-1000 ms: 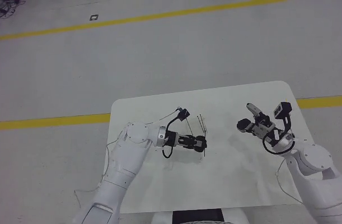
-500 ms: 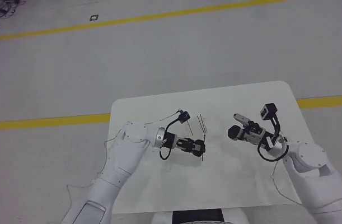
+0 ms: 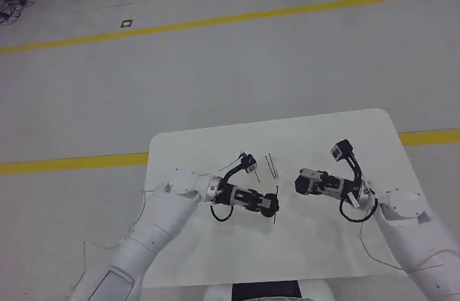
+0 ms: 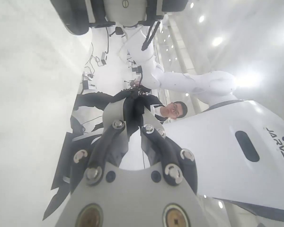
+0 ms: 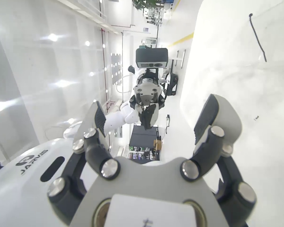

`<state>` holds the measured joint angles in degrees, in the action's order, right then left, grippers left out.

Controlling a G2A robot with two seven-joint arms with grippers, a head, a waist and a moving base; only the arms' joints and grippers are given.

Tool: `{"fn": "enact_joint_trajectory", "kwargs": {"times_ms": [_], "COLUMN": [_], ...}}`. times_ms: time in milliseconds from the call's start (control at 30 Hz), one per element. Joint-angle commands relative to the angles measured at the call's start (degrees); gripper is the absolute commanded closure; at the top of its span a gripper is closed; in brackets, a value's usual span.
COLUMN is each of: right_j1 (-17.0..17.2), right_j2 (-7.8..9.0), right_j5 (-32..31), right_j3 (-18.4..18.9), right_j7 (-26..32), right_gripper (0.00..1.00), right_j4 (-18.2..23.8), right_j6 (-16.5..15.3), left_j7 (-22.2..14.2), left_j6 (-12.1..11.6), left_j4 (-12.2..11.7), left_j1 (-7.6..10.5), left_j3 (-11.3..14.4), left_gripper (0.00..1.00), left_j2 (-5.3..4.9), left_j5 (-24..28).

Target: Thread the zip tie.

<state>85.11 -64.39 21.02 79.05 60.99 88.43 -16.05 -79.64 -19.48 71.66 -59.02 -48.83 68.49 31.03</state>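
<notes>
**Operator:** Biggest thing first. What are my margins?

**Spotter:** White table [image 3: 320, 143], with rounded far corners. A yellow floor line [image 3: 64, 163] passes behind it on both sides. Your two arms come in from the near edge, and both tips sit mid-table, well apart from every edge. The widest stretch of tabletop lies between the tips and the near edge.

**Operator:** Any gap between the arms?

**Spotter:** A narrow one. Your left gripper [image 3: 272, 203] and right gripper [image 3: 298, 183] face each other, near but not touching.

**Operator:** Fingers?

**Spotter:** On the left they are pressed together on the zip tie [image 3: 275, 217]. It is a thin black strip crossing the tip, one end toward the far edge and the other toward the near edge. I can't tell whether it touches the tabletop. On the right they are spread wide, with nothing between the pads.

**Operator:** Anything close by?

**Spotter:** Two loose zip ties [image 3: 270, 163] lie flat side by side, just beyond the gap on the far-edge side. They are apart from both of your grippers.
</notes>
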Motion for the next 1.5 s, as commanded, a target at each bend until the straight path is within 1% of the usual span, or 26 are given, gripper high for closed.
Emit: {"fn": "enact_joint_trajectory", "kwargs": {"times_ms": [0,100,133,433,467,500,567,667,733,967,1133,1233,1267,1300,1467], "right_j1": [-1.2,-2.5,-2.5,-2.5,-2.5,-2.5,-2.8,-3.4,-3.5,-4.2,-5.1,-5.9,-6.0,-6.2,-6.2], "right_j2": [-0.19,-0.4,-0.4,-0.4,-0.44,-0.44,-0.4,-0.44,-0.49,-0.41,-0.16,-0.03,-0.02,0.04,0.04], "right_j5": [0.0,0.4,0.4,0.4,0.2,0.0,-0.7,-1.5,-2.2,-6.0,-7.2,-8.4,-7.9,-7.7,-7.7], "right_j3": [-1.6,-3.2,-3.2,-3.2,-3.7,-4.1,-4.5,-5.2,-5.4,-6.0,-5.4,-5.5,-5.7,-5.5,-5.5], "right_j7": [0.4,1.0,1.0,1.0,1.1,1.6,2.6,3.6,3.3,1.2,-0.2,-0.6,-0.3,-0.1,-0.1], "right_gripper": [0.0,0.0,0.0,0.0,0.0,0.0,0.0,0.0,0.0,0.0,0.0,0.0,0.0,0.0,0.0], "right_j4": [-1.0,-2.1,-2.1,-2.1,-1.4,-1.0,-0.6,-0.3,-0.6,-2.3,-3.4,-3.7,-3.6,-3.4,-3.4], "right_j6": [-1.4,-3.4,-3.4,-3.4,-3.4,-3.4,-3.4,-3.4,-3.4,-3.4,-3.4,-2.5,-2.3,-2.8,-2.8], "left_j7": [0.0,0.0,0.0,0.0,0.4,1.3,2.0,2.4,2.6,4.3,4.8,4.4,4.2,4.3,4.3], "left_j6": [0.0,0.0,0.0,0.0,0.1,0.4,0.8,0.9,0.9,0.0,0.0,0.0,0.0,0.0,0.0], "left_j4": [-0.2,-0.5,-0.6,-0.6,-0.5,0.0,0.7,0.8,0.7,0.2,0.6,1.0,1.3,1.4,1.4], "left_j1": [0.62,1.74,1.99,1.99,1.89,1.58,1.29,1.13,1.07,0.14,-1.29,-2.01,-2.16,-2.22,-2.22], "left_j3": [1.3,3.0,3.2,3.2,3.3,3.5,3.7,3.8,3.6,2.1,-0.4,-2.0,-2.6,-2.8,-2.8], "left_gripper": [1.0,1.0,1.0,1.0,1.0,1.0,1.0,1.0,1.0,1.0,1.0,1.0,1.0,1.0,1.0], "left_j2": [-0.73,-1.62,-1.77,-1.77,-1.76,-1.76,-1.85,-2.04,-2.17,-2.94,-3.67,-4.06,-4.2,-4.25,-4.25], "left_j5": [0.6,1.2,1.1,1.1,1.1,0.7,0.3,0.0,0.0,0.2,0.7,0.7,0.6,0.4,0.4]}}
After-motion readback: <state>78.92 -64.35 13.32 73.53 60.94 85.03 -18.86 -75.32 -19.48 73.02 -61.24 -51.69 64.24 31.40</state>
